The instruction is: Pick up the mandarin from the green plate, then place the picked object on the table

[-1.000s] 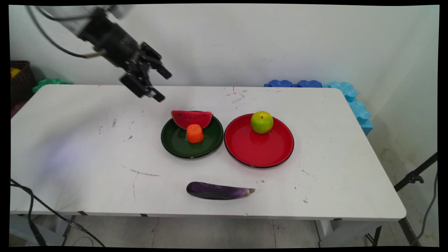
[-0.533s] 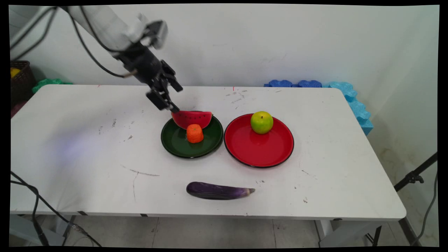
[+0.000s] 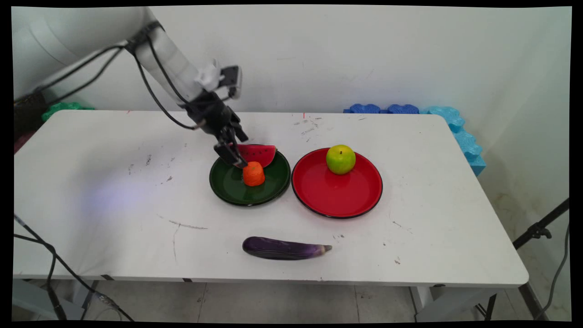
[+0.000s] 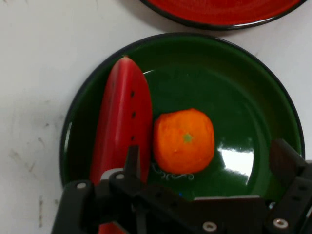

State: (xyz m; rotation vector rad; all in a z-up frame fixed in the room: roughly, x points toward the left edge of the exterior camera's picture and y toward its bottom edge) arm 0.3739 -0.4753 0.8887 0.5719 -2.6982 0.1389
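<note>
- Now the black two-finger gripper [image 3: 237, 155] hangs low over the left rear part of the round dark green plate [image 3: 232, 189], its jaws spread wide and holding nothing.
- From the hand view, one finger [image 4: 132, 161] stands in front of the red watermelon slice [image 4: 122, 131] and the other finger [image 4: 287, 163] shows over the plate's front side, with the small peeled orange mandarin [image 4: 184, 140] between them.
- On that plate the watermelon slice [image 3: 257, 154] lies along the rear rim, and the mandarin [image 3: 253, 174] sits just in front of it, close to or touching it.
- Just right of the green plate, a round red plate with a dark rim [image 3: 337, 196] carries a yellow-green apple [image 3: 340, 159] at its rear part.
- Nearer the table's front edge, well apart from both plates, a glossy purple eggplant [image 3: 284, 248] lies on its side on the scuffed white table [image 3: 114, 182].
- Behind the table's right rear corner, blue foam pieces [image 3: 455, 127] rest against the wall.
</note>
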